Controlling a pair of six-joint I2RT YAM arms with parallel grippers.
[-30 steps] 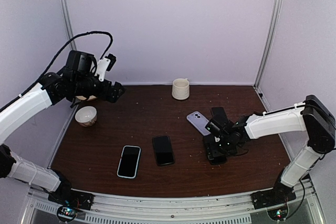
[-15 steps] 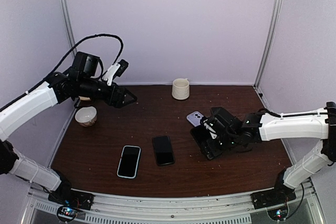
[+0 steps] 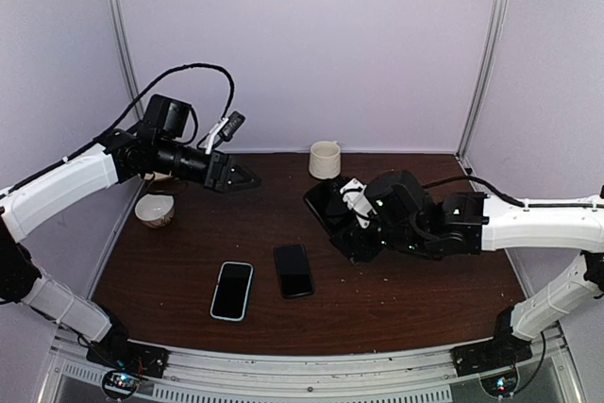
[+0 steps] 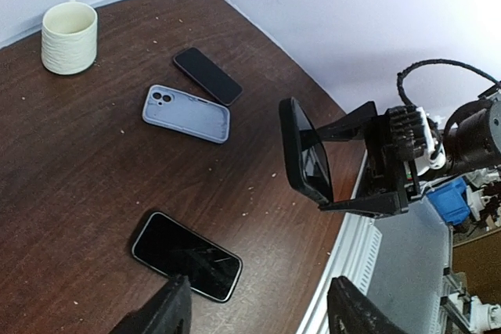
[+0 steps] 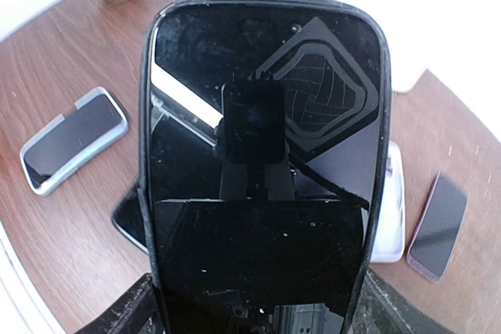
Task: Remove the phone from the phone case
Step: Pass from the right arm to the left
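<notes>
Brown table (image 3: 170, 271), lilac walls (image 3: 311, 44): right gripper (image 4: 340, 166) clamped on the phone (image 4: 304, 146), apparently in its black case (image 5: 146, 115), held above mid-table; left gripper (image 4: 258, 307) jaws apart, empty; extraction pending, and the next move calls for the left to grip the case rim and peel

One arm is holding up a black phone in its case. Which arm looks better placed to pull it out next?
Probably the left. The left fingers are empty, apart and pointed at the cased phone, which the right fingers clamp in mid-air, so the right has no free grip.
</notes>
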